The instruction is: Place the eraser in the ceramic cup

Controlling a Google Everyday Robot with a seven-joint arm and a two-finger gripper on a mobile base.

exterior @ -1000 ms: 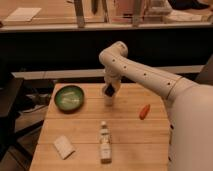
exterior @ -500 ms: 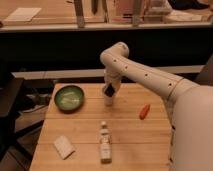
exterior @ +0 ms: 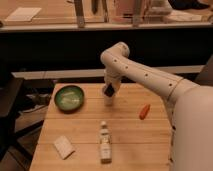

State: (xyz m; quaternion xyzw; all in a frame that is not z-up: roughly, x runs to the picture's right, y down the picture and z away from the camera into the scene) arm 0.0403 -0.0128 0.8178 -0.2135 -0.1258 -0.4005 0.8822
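The white arm reaches down from the right, and its gripper hangs over the back middle of the wooden table. At the gripper's tip I see a small black block, the eraser. It sits right at the mouth of the ceramic cup, a small white cup standing directly under the gripper. Whether the eraser is still held or has dropped loose into the cup cannot be made out. The gripper hides most of the cup's rim.
A round green bowl stands left of the cup. An orange carrot-shaped piece lies to the right. A white bottle lies near the front middle, with a flat white block at the front left. The table ends at a dark drop on the left.
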